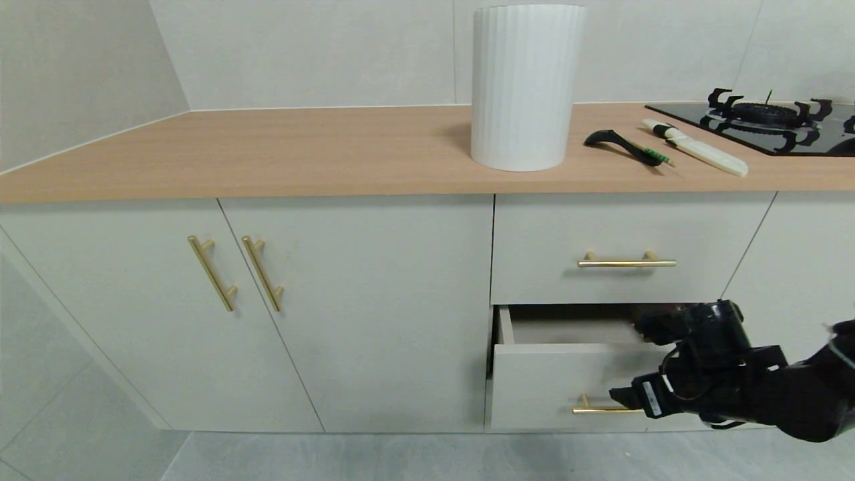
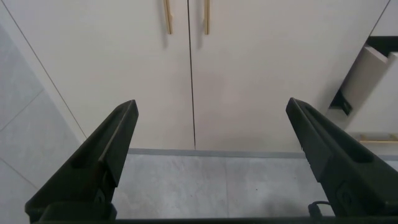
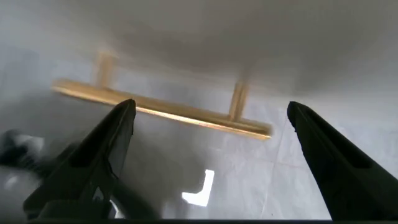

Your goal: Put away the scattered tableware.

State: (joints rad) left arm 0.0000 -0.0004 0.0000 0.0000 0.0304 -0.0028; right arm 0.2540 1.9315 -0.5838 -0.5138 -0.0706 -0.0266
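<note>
Tableware: two long pieces are laid on the wooden counter (image 1: pixel 300 150), between a tall white ribbed container (image 1: pixel 523 87) and the stove (image 1: pixel 768 123). Item one, a black-handled utensil (image 1: pixel 624 147) with a green tip; item two, a white knife (image 1: pixel 698 148) just beside it on the stove side. Both are set slantwise, their long axes running from the back of the counter toward its front edge and rightward. Storage: the lower drawer (image 1: pixel 554 381) under the counter's right part is found partly pulled out, its pale inside exposed; the upper drawer (image 1: pixel 628 234) is shut. Right gripper (image 3: pixel 211 115): placed low at the lower drawer's brass handle (image 1: pixel 594 408), its fingers spread wide with nothing pinched, the handle seen just ahead of them in the right wrist view. Left gripper (image 2: pixel 211 115): also spread and unloaded, held near the floor, facing the double cabinet doors (image 2: pixel 186 68). Relation to be noted: the tableware lies above the right gripper and slightly farther back, nearly over the open drawer. The right arm is judged the nearer, and a lift to counter height would be called for, with the fingers turned across a slanted handle.
</note>
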